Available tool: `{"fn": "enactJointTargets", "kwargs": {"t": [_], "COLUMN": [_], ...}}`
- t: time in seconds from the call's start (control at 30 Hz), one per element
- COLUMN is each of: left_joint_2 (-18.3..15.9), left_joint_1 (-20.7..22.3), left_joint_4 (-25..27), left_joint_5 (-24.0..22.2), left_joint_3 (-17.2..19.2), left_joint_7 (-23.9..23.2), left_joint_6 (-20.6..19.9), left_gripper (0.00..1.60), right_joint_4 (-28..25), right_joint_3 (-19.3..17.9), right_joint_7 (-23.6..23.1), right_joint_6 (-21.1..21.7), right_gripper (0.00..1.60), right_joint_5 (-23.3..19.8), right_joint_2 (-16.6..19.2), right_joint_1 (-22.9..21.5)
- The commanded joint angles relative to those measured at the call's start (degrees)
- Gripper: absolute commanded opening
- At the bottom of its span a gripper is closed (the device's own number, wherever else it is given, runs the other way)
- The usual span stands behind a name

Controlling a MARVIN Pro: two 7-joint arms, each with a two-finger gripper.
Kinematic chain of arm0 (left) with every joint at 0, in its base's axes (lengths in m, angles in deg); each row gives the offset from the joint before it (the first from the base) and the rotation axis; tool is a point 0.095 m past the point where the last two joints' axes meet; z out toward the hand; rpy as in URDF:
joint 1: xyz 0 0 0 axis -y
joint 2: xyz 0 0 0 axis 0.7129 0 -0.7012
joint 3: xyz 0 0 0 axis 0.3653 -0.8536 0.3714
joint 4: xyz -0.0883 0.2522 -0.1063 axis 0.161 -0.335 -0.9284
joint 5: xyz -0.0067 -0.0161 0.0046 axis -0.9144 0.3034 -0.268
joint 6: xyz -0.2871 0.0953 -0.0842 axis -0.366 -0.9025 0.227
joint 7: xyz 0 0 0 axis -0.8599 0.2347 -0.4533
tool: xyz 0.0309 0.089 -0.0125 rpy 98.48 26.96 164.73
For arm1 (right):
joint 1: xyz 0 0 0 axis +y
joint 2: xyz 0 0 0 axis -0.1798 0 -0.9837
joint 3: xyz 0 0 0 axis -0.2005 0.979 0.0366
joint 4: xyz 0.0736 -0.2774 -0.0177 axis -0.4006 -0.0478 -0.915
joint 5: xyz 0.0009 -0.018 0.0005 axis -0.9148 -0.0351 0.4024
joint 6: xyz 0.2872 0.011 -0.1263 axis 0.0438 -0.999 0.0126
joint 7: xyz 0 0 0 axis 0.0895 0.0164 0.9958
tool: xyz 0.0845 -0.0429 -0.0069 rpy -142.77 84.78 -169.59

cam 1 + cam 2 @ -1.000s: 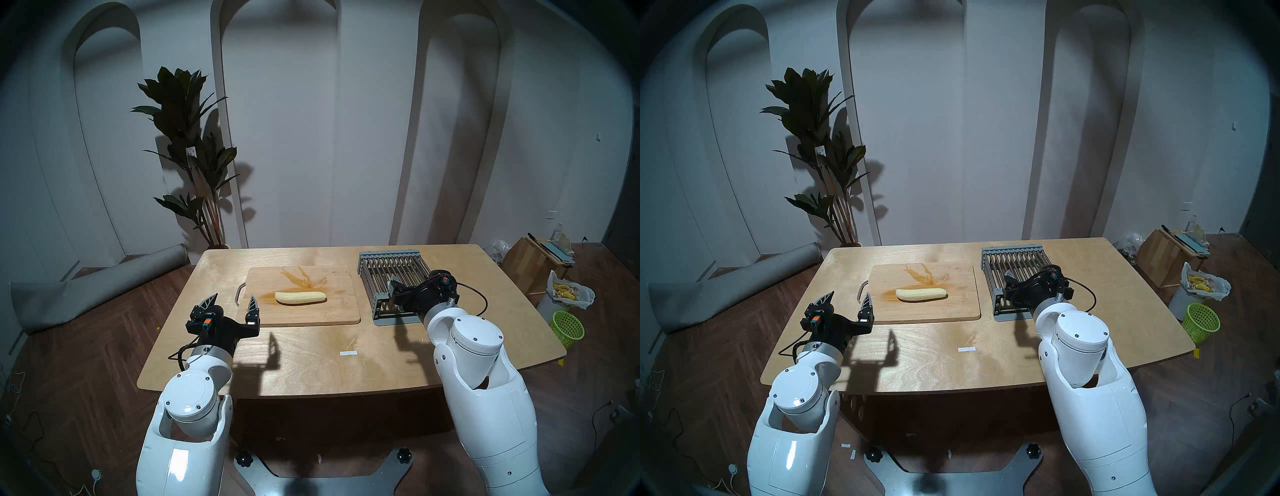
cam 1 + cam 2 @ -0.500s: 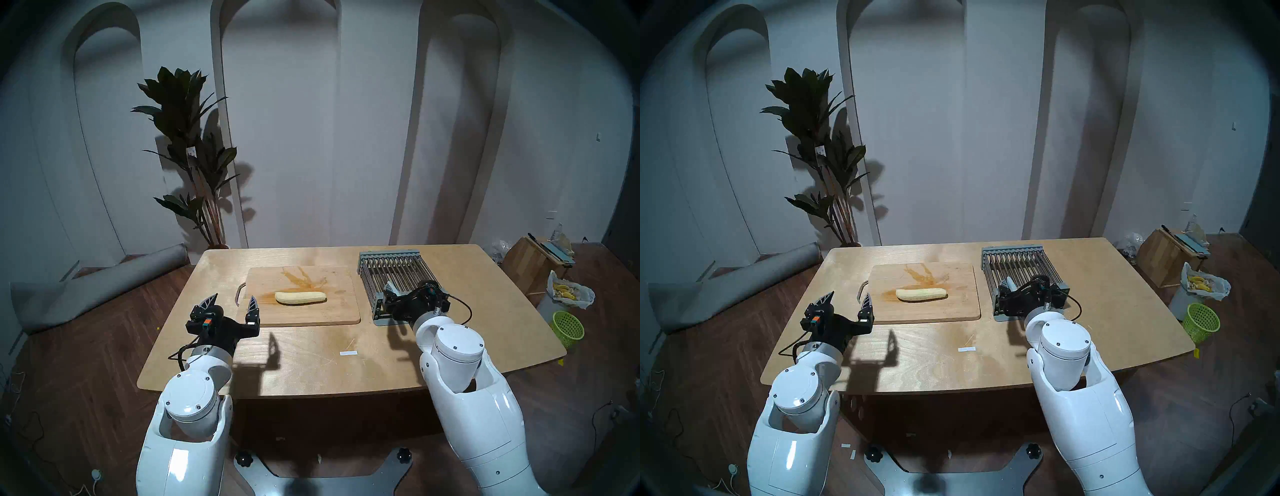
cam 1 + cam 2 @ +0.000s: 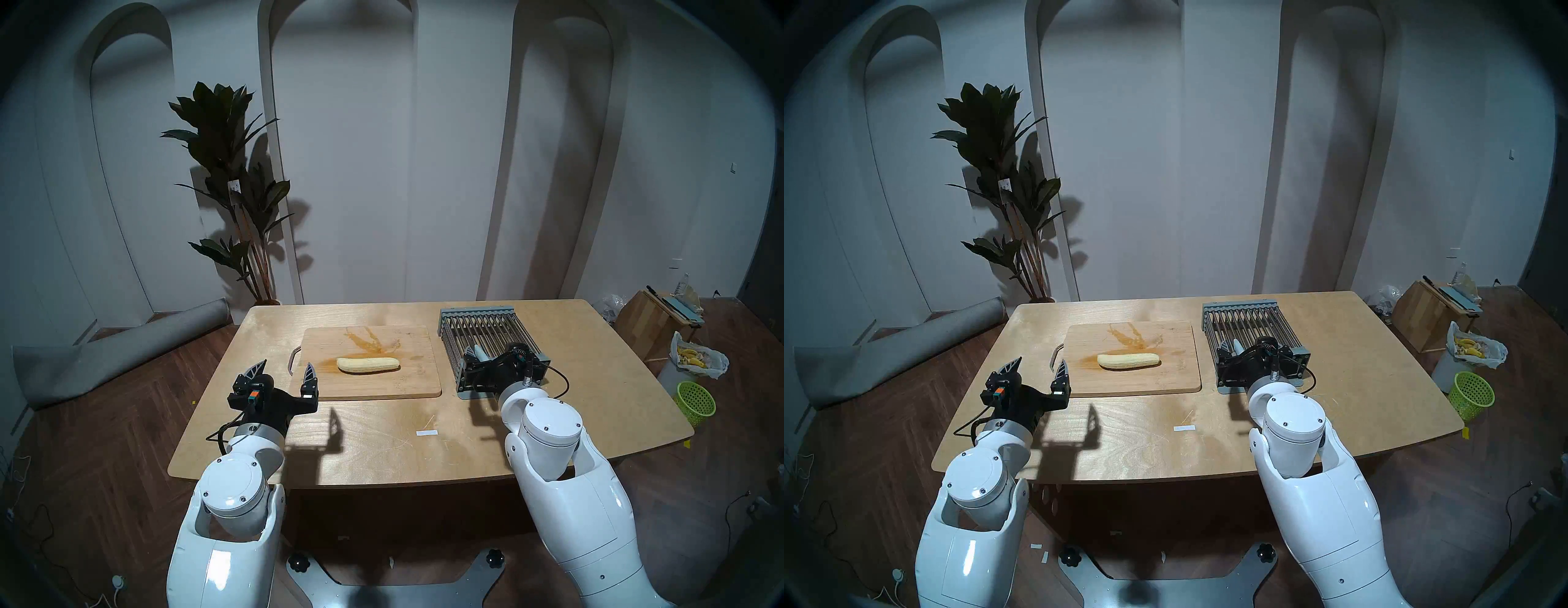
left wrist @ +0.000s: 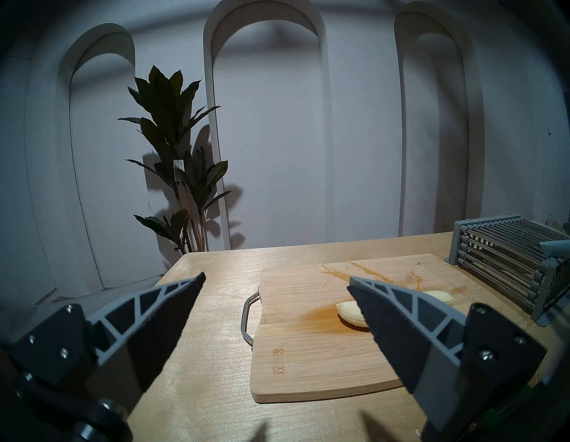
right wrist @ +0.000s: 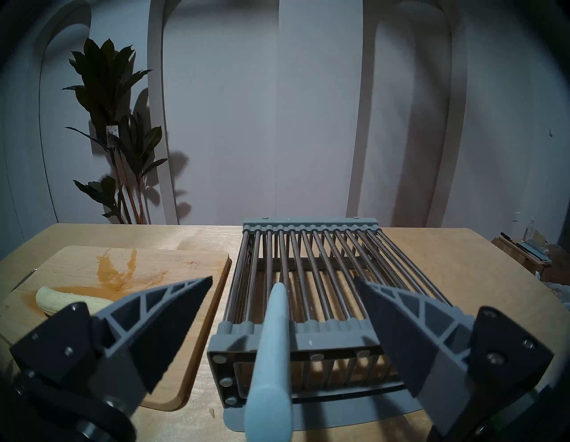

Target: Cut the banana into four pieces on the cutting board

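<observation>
Risk: my right claw (image 5: 282, 327) gapes around the pale blue handle (image 5: 271, 355) lower centre, ungripped, and a skewed pinch could tip it off the rack (image 5: 311, 277); left claw (image 4: 274, 305) gapes empty; banana (image 3: 368, 364) whole mid-frame on the board (image 3: 394, 386).

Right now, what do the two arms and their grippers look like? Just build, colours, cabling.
Both arms have glossy white rounded shells with small dark screws and a silver ring at each wrist. The left gripper and right gripper have black bodies; each carries two pointed grey fingers with open triangular ribs and dark inner pads. An orange-and-teal connector sits on each body, and a black cable loops from each wrist.
</observation>
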Motion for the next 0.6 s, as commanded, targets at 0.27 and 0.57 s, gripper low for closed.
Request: {"fn": "enactJointTargets", "kwargs": {"t": [0.27,0.57], "left_joint_2": [-0.02,-0.02], "left_joint_1": [0.32,0.32], "left_joint_4": [1.16,1.16], "left_joint_5": [0.06,0.06], "left_joint_3": [-0.07,-0.07], "left_joint_7": [0.01,0.01], "left_joint_6": [0.22,0.22], "left_gripper": [1.60,1.60], "right_joint_4": [1.37,3.32], "right_joint_3": [1.57,2.75], "right_joint_7": [1.90,3.30], "right_joint_6": [-1.80,-2.04], "right_gripper": [1.60,1.60], "right_joint_5": [1.31,1.95], "right_joint_2": [-1.47,-2.35], "right_joint_1": [-2.46,-3.84]}}
